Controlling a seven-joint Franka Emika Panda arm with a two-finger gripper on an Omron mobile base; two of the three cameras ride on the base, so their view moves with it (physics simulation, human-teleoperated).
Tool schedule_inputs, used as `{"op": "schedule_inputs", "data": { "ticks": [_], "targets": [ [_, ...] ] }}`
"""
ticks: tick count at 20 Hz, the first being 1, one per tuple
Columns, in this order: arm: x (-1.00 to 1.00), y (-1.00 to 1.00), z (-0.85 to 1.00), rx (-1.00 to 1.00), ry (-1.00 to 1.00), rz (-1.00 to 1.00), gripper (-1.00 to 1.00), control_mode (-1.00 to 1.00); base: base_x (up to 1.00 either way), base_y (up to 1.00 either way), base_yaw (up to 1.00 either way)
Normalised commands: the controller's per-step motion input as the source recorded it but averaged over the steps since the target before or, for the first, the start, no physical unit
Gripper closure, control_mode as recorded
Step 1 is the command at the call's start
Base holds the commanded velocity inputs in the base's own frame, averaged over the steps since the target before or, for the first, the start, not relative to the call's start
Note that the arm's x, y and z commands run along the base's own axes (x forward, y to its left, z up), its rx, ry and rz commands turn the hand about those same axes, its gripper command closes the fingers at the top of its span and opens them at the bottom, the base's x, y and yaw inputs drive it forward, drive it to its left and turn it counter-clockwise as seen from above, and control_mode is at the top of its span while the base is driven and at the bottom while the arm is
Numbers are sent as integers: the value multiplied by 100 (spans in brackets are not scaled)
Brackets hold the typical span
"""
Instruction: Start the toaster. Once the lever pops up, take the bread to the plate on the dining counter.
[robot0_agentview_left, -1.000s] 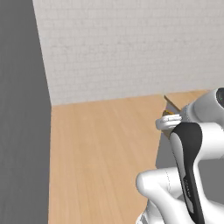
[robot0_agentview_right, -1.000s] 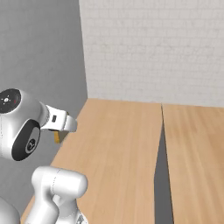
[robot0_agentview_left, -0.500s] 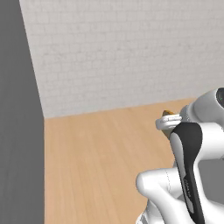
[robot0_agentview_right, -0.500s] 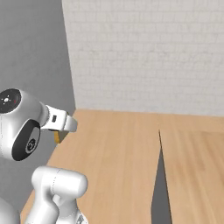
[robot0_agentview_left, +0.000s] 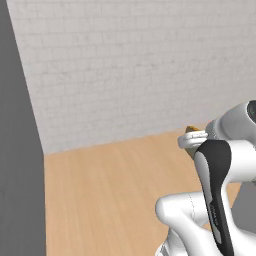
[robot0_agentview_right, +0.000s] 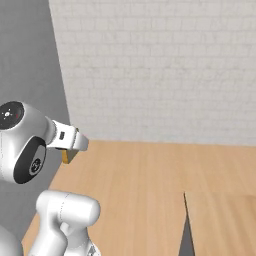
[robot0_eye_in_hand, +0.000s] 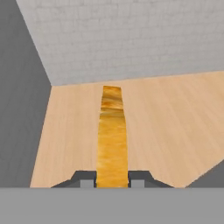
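Note:
My gripper (robot0_eye_in_hand: 112, 178) is shut on the bread (robot0_eye_in_hand: 111, 135), which I see edge-on in the hand view as a golden-tan strip running up between the two fingertips (robot0_eye_in_hand: 86, 177). From the left base view the gripper (robot0_agentview_left: 192, 139) is held high beside the arm, with a tan corner of the bread (robot0_agentview_left: 192, 129) peeking out. In the right base view the gripper (robot0_agentview_right: 71, 146) points right, with the bread (robot0_agentview_right: 67, 156) below its tip. The toaster and the plate are out of view. I cannot tell whether any wood surface here is the dining counter.
A white brick wall (robot0_agentview_right: 160, 70) stands ahead, and a plain grey wall (robot0_agentview_left: 17, 165) closes the left side. Light wood (robot0_agentview_right: 135, 190) stretches below. A second light-wood slab (robot0_agentview_right: 225, 225) with a dark edge (robot0_agentview_right: 186, 227) lies at the lower right.
The whole picture has shifted, so the base has moved: the brick wall now takes up more of each view and the dark seam starts lower down. The arm's pose and its hold on the bread are unchanged.

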Motion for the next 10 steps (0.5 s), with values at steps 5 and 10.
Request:
{"op": "schedule_inputs", "data": {
  "ticks": [5,10],
  "targets": [
    [0,0,0,0,0,0,100,100,100,0,-9],
    [0,0,0,0,0,0,100,100,100,1,-6]
  ]
}}
